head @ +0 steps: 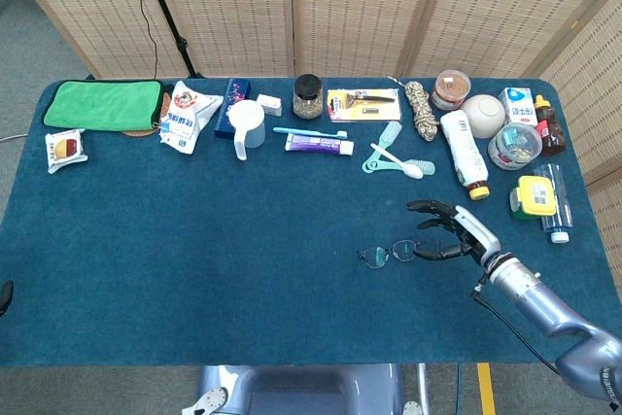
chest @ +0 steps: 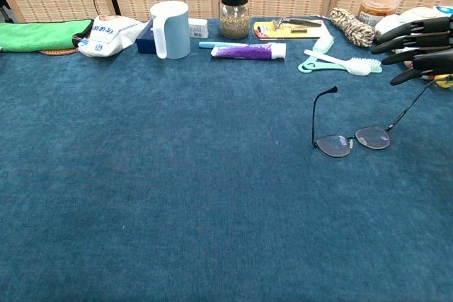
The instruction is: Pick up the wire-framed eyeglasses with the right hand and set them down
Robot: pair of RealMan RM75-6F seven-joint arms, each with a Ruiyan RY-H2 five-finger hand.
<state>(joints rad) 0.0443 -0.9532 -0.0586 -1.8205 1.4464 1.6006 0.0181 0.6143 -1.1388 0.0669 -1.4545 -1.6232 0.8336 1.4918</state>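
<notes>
- Just to the left of the right hand (head: 452, 233): wire-framed eyeglasses (head: 397, 252) lying on the blue table cloth (head: 194, 259), lenses toward the robot, temples unfolded and pointing away toward the row of clutter.
- Hovering beside the right temple of the glasses, fingers (chest: 417, 40) spread apart and reaching leftward, holding nothing; not clear from either view whether a fingertip is touching the frame.
- Showing at the right edge of the chest view as dark fingers above the thin right temple, which is running up under them.
- Beyond the hand, toward the screen: white bottle (head: 464, 153) lying on its side, and a teal brush (head: 398, 160) crossing a white spoon.
- Further off to the hand's left along the far edge: toothpaste tube (head: 319, 145), glass jar (head: 308, 96) with a dark lid, light blue mug (head: 247, 123), green towel (head: 102, 104).
- To the hand's right, well apart: yellow-lidded container (head: 534, 197) near the table's edge.
- Only a dark fingertip of the left hand showing, at the left edge of the head view.
</notes>
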